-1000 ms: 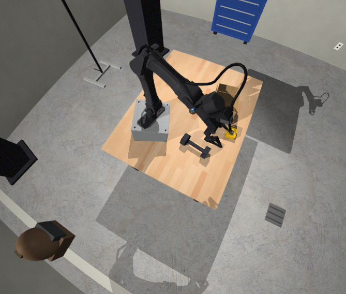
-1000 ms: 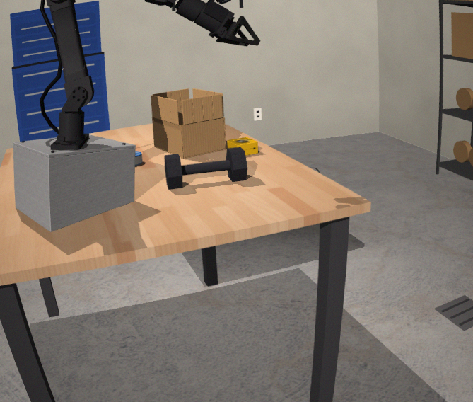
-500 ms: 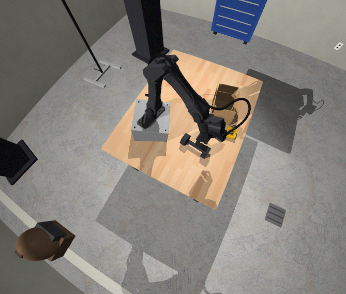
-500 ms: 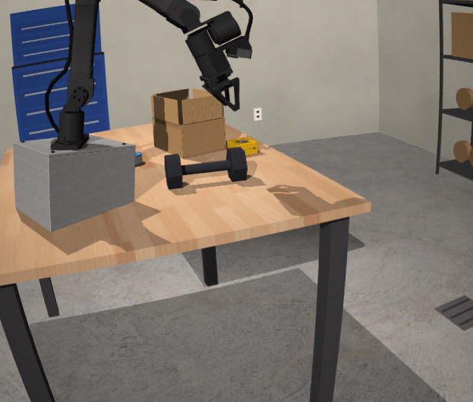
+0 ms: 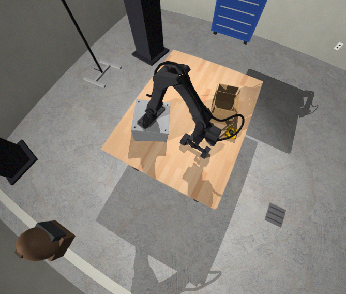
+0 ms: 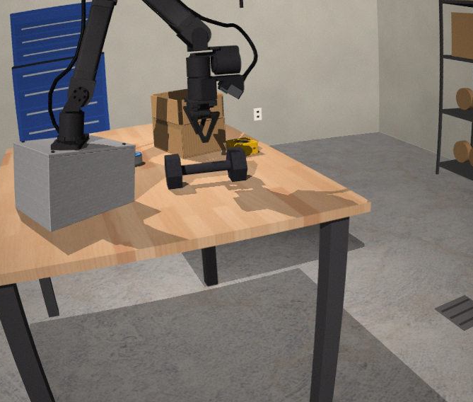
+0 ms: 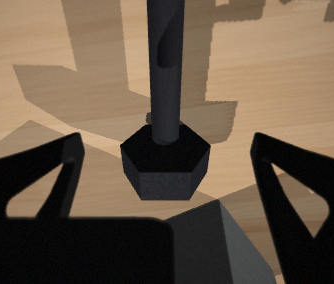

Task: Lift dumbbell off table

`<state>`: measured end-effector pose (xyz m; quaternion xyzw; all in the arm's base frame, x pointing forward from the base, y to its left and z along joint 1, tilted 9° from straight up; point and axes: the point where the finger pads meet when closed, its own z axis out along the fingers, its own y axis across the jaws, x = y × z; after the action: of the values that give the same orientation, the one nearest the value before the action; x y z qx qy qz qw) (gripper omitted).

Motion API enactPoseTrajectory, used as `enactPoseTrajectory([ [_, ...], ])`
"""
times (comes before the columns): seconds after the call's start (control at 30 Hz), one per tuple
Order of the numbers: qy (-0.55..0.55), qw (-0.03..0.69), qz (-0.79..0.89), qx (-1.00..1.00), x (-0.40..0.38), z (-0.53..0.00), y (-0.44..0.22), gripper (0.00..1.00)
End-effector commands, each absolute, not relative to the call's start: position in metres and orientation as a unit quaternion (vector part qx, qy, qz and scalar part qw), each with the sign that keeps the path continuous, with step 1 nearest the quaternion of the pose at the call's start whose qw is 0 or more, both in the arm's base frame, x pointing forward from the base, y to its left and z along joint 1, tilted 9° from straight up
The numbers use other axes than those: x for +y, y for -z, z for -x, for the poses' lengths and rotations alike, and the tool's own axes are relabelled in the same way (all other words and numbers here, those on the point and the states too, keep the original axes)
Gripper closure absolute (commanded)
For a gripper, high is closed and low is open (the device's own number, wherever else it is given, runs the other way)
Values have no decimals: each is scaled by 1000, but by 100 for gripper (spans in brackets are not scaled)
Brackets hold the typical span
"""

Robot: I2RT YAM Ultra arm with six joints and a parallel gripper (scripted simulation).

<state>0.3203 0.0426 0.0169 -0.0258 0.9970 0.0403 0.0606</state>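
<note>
Now gripper [image 6: 203,125] is held wide open, empty, pointed down above hex dumbbell [image 6: 205,168], jaws set across handle [image 7: 165,65] for descent.

Black dumbbell [image 6: 205,168]; pale woodgrain table [image 6: 245,216]

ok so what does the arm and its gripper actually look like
The arm is matte black all over, built of slim boxy links with rounded joint housings. A black cable loops loosely beside the wrist. The gripper has two flat black fingers shaped like pointed triangles with triangular cut-outs. The black foot is bolted on a grey block. No markings show.
</note>
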Motion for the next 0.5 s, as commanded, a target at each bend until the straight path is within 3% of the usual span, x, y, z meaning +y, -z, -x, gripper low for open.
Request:
enactPoseTrajectory([
  [0.0, -49, 82, 25, 995, 48, -330, -37, 0],
  [0.47, -48, 76, 26, 996, 49, -333, -22, 0],
])
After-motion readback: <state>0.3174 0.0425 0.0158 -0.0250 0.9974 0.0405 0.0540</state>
